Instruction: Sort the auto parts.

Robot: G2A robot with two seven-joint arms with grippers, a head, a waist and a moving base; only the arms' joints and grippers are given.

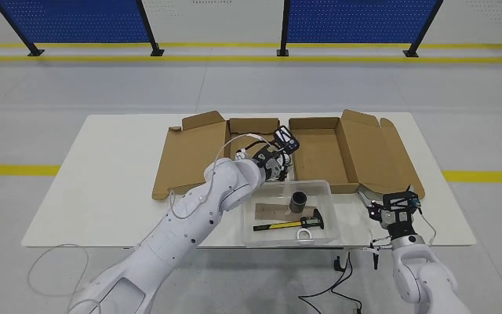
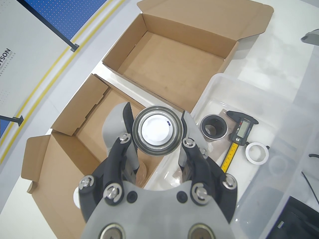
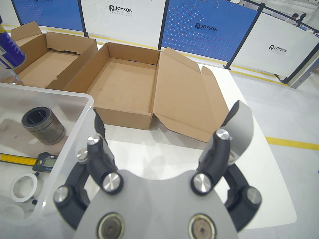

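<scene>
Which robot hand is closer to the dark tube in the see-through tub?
Left. The left gripper, holding a blue spray can, hangs by the tub's far edge near the tube; the right gripper is beyond the tub's side, farther away.

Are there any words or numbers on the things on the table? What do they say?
None can be read:
Caliper display: no digits can be made out.
Its yellow scale: marks too small to read.
Spray can held in the left gripper: a small blue mark on its pale metal end, too small to read.
Cardboard boxes: no print that I can see.
</scene>
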